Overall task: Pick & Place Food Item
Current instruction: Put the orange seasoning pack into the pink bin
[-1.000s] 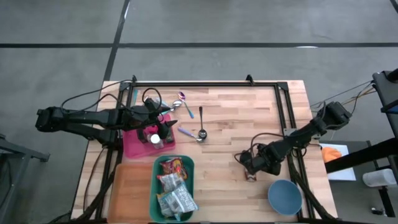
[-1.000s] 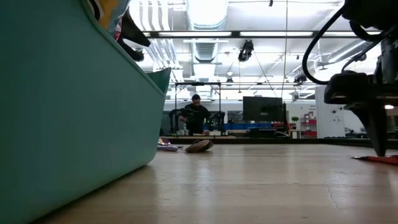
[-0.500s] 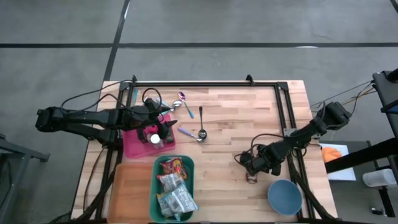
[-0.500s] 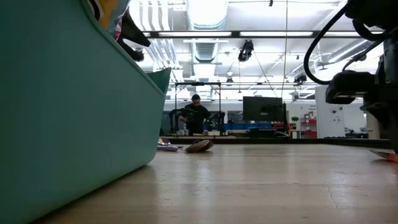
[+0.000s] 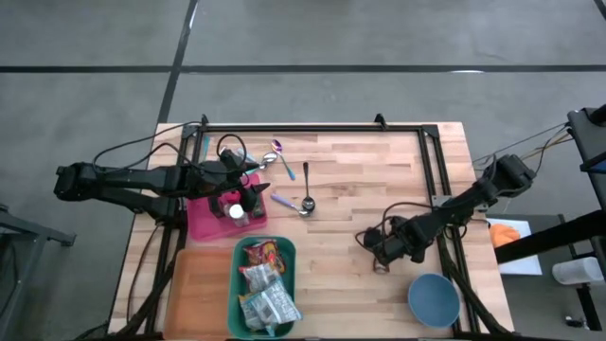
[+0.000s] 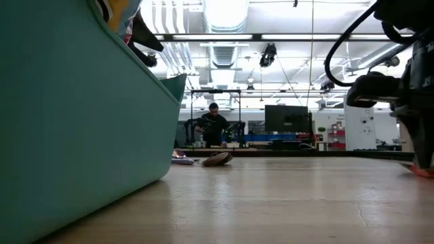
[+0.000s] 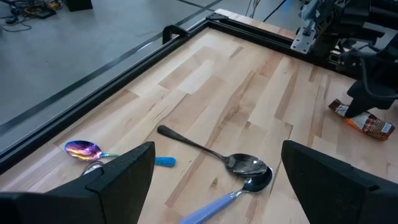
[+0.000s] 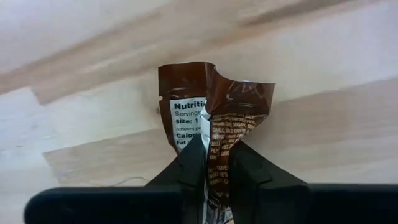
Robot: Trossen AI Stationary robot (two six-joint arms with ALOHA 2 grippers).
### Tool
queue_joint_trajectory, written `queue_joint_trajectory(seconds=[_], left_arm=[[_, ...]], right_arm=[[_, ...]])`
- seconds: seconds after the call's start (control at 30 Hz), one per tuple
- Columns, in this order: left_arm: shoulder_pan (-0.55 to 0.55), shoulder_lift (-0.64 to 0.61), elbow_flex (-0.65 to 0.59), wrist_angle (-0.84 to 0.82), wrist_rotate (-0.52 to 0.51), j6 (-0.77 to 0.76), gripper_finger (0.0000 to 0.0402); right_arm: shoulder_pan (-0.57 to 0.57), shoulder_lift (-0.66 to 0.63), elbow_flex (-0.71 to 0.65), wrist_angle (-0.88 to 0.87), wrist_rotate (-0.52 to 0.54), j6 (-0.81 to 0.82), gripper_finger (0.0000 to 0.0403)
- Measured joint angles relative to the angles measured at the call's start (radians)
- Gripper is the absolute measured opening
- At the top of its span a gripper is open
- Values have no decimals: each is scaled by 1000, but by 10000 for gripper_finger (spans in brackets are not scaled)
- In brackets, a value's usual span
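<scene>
Spoons [image 5: 305, 188] x4, bins x3, 1 bowl [image 5: 435, 299], right gripper [image 8: 214, 163] pinching 1 brown snack pkt [image 8: 217, 118], left gripper [image 7: 214, 186] wide.

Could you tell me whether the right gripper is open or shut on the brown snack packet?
Shut: the right gripper pinches the brown snack packet, crumpling it between its fingers.

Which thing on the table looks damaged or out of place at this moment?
The brown snack packet near the blue bowl looks crumpled, with a ragged top edge; the right tool is shut on it. The spoons lie scattered at odd angles. The left tool hangs open over the pink tray.
</scene>
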Motion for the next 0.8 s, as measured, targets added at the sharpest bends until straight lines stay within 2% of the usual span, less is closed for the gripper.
queue_joint_trajectory(seconds=[0.23,0.4,0.63,0.8], left_arm=[[0,0,0,-1,0,0,352],[0,0,0,-1,0,0,352],[0,0,0,-6,0,0,352],[0,0,0,-8,0,0,352]], right_arm=[[0,-26,-2,0,57,-35,55],[0,-56,-2,8,136,-107,57],[0,-130,-1,13,346,-220,57],[0,-191,-1,81,550,-439,58]])
